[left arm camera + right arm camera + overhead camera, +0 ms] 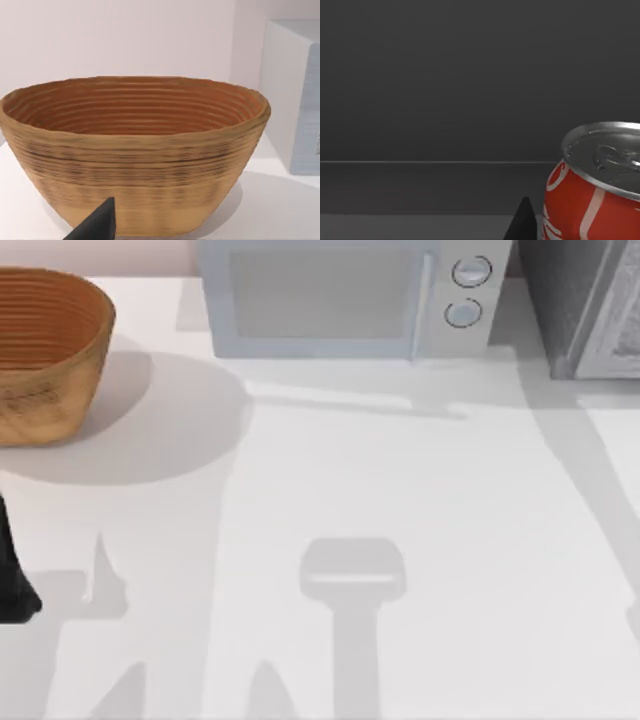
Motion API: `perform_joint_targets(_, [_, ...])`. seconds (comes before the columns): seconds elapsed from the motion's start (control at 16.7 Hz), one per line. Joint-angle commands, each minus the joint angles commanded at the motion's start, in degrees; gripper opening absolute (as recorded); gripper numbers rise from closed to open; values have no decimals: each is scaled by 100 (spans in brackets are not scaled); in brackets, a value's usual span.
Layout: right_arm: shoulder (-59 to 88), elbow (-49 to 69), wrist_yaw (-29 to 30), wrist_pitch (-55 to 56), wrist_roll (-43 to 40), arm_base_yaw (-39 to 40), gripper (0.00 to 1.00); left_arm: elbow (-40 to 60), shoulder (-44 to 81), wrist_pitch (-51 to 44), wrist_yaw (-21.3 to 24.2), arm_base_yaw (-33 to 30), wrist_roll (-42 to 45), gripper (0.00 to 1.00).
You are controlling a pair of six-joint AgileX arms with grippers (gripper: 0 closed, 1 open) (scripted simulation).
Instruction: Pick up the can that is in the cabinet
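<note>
From above, a woven basket is seen at the far left of the white worktop, a light blue-grey microwave at the back, and the dark grey cabinet at the far right corner. A dark part of the left arm is seen at the left edge.

In the left wrist view, the basket is seen directly ahead of the left jaws, the microwave's side beyond it. One dark fingertip is visible; their state cannot be told.

In the right wrist view, the can is seen upright on the cabinet's dark floor, close beside one fingertip of the right jaws. Whether these are apart cannot be told.
</note>
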Motion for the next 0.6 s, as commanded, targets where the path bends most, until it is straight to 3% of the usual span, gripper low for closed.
perform_joint_targets(0.36, [-1534, 10, 751, -1563, -12, 776, 0, 0, 0, 0, 0, 0, 0, 100])
perform_joint_targets(0.6, [-1713, 12, 863, -1743, -15, 894, 0, 0, 0, 0, 0, 0, 0, 100])
